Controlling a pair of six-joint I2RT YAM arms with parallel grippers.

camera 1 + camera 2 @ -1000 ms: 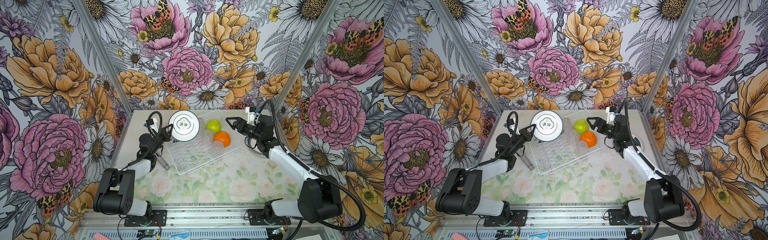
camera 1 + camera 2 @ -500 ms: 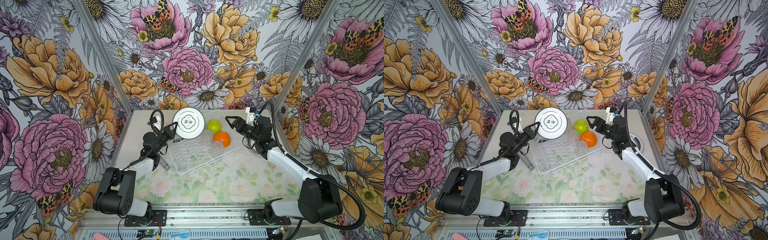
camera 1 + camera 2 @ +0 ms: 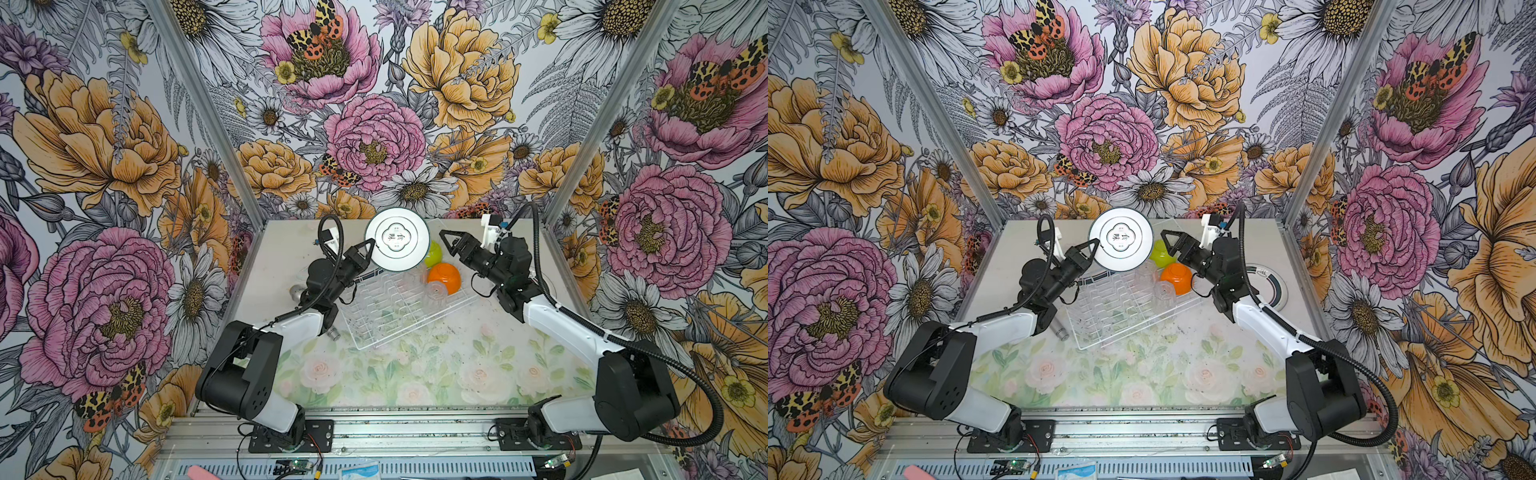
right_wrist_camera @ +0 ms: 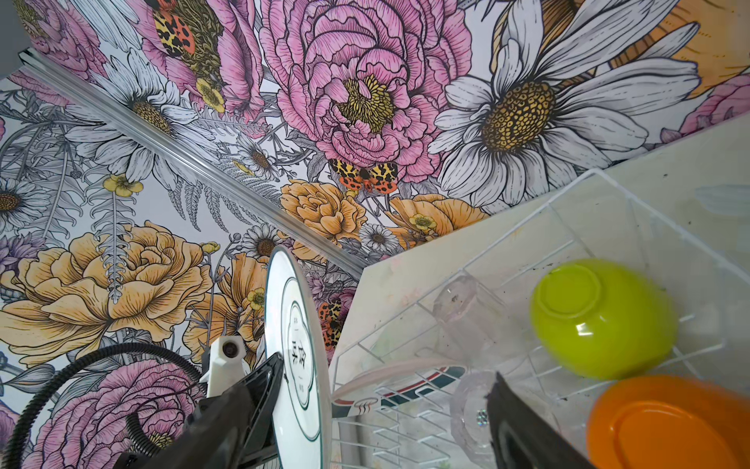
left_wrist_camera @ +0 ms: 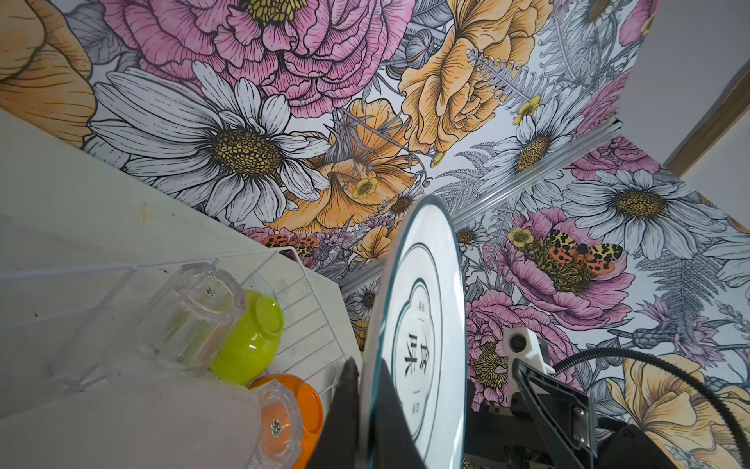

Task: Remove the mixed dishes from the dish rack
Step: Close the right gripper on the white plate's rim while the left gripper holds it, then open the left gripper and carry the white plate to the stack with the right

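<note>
**Q:** Where is the plate, and what has hold of it?

**A:** A round white plate [image 3: 397, 240] with a dark rim and a printed emblem is in the air above the far left corner of the dish rack [image 3: 374, 320], clear of the wires. The left pincer [image 3: 370, 250] is clenched on its lower edge, one finger on each face. The plate stands on edge. I judge that a rim grip suits a plate kept in a slot, since the rim is the part the wires leave free.

**Q:** How is that arm posed?

**A:** It reaches up from the worktop [image 3: 415, 374] at the left of the rack, with the pincer angled upward and toward the middle.

**Q:** And the other arm?

**A:** The right pincer [image 3: 451, 246] is spread and empty. It hovers above the lime-green bowl [image 3: 433, 255] and the orange bowl [image 3: 444, 277]. Its tips point at the plate but are apart from it. I cannot tell whether it means to receive the plate or fetch a bowl.

**Q:** What remains in the rack?

**A:** Both bowls, upside down, sit at the right end with clear tumblers [image 3: 436, 291] beside them. The slots still hold a plate. Another plate [image 3: 1275, 291] lies flat on the worktop beneath the right arm.
</note>
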